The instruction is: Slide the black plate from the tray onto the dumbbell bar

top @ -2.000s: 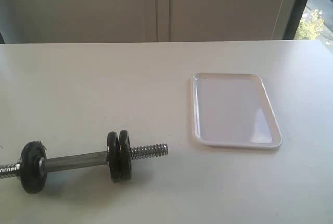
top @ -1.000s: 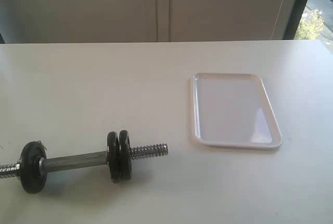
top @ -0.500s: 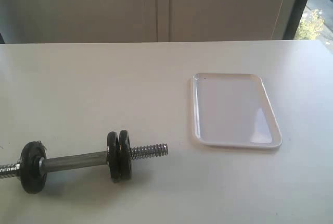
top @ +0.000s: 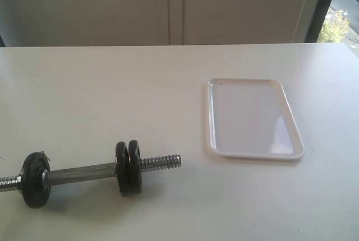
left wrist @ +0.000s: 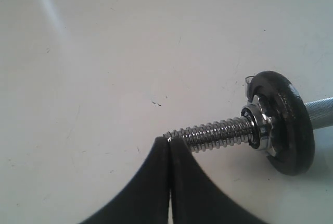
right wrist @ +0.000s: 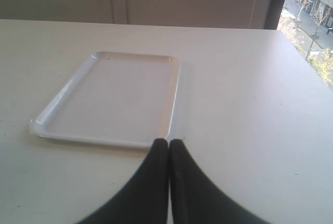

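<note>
While left claw (left wrist: 169,140) and right claw (right wrist: 169,141) sit clenched, the dumbbell bar (top: 81,172) and tray (top: 255,156) seem unmoved.

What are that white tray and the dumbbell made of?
The tray looks like glossy white plastic: it reflects window light. The dumbbell bar seems steel, shiny on its threaded end, duller mid-shaft. Its black discs look like matte cast iron, probably.

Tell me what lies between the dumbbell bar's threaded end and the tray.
Nothing. In the exterior view, only bare white table separates the free threaded end of the dumbbell bar from the rim of the tray.
</note>
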